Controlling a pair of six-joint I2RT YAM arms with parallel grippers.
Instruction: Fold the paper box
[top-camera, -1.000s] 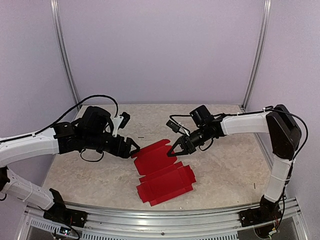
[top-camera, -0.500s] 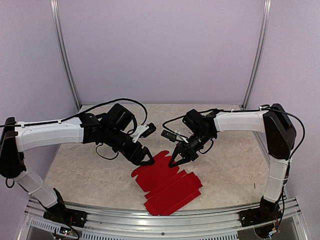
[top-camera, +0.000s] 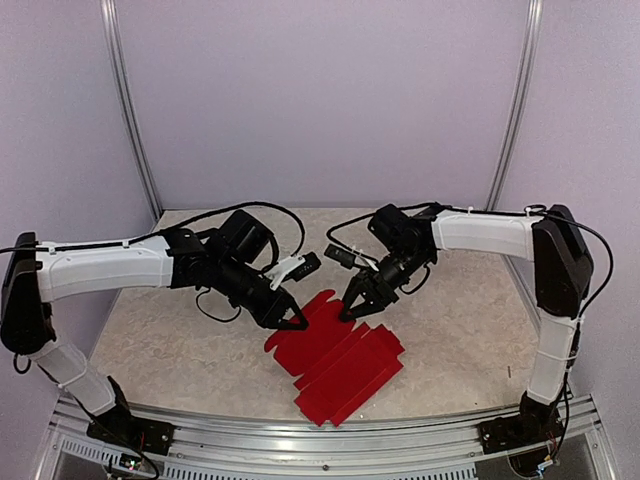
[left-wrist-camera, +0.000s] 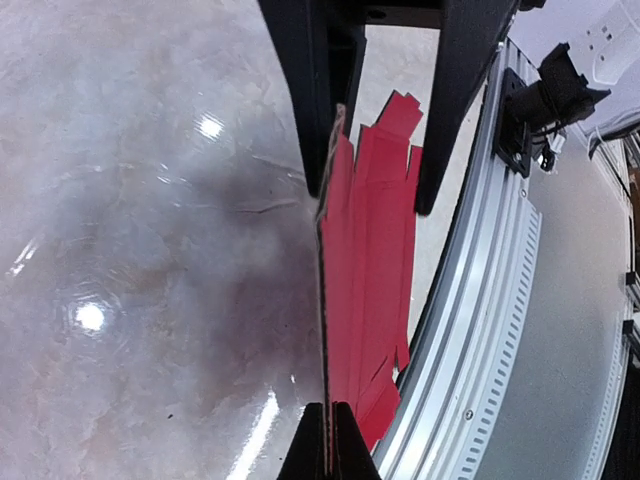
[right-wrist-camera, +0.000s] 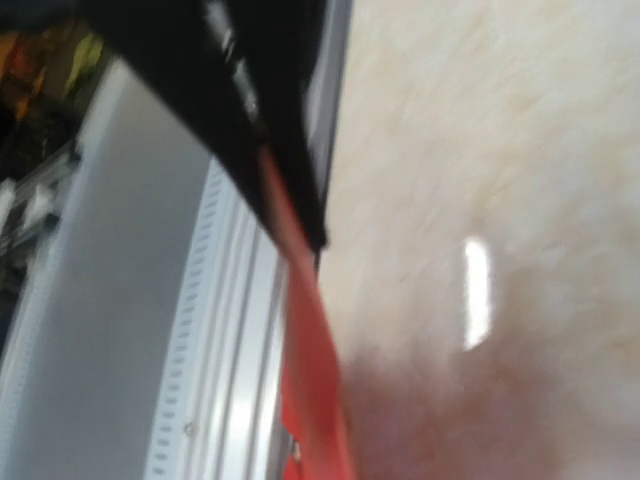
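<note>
Paper box (top-camera: 338, 362) is a bright red, plain, flat die-cut sheet with parallel creases and notched flaps along the edges. It lies mid-table (top-camera: 455, 330), near end towards the front rail, far edge raised between the arms. Left gripper (top-camera: 297, 323) has its fingers pressed together, pinching the sheet's far-left edge. Right gripper (top-camera: 352, 311) has its fingers spread either side of the far-right edge, one finger against the card. The right wrist view is blurred.

- Looks like a robotics lab test cell: left arm (top-camera: 100, 270) and right arm (top-camera: 490, 235), white and black, bolted at a marble-look tabletop (top-camera: 450, 340).
- Boxed in by plain lilac walls (top-camera: 320, 100) and aluminium frame posts (top-camera: 130, 110).
- Edged by a slotted aluminium rail (top-camera: 250, 447).
</note>
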